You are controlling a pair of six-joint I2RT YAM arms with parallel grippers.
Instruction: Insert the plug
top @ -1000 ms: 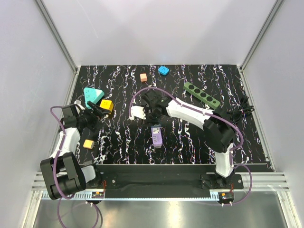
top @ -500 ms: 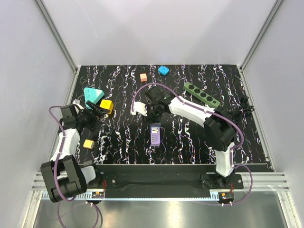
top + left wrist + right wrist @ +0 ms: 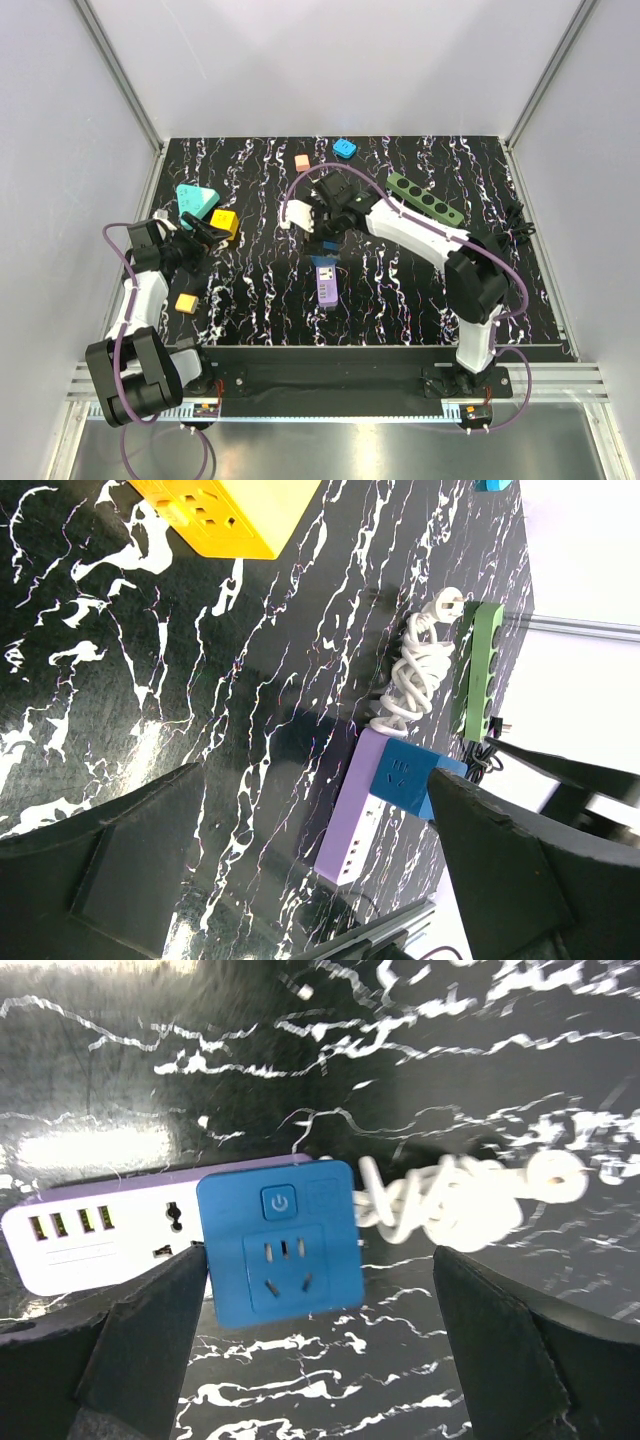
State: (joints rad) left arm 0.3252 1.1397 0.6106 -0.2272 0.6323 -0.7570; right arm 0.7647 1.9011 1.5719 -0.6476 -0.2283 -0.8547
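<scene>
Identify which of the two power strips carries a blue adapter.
The purple power strip at mid-table: a blue adapter sits at its far end. The green power strip, further back on the right, has nothing on it.

A single sign is made out: a power symbol point(image 3: 278, 1202), drawn in a pale line on the square button at the top of the blue socket block point(image 3: 290, 1285) in the right wrist view. No lettering, brand or number can be read on that block or on the purple power strip point(image 3: 100, 1240) overlapped by it. Marks elsewhere are too small or blurred to be told.
</scene>
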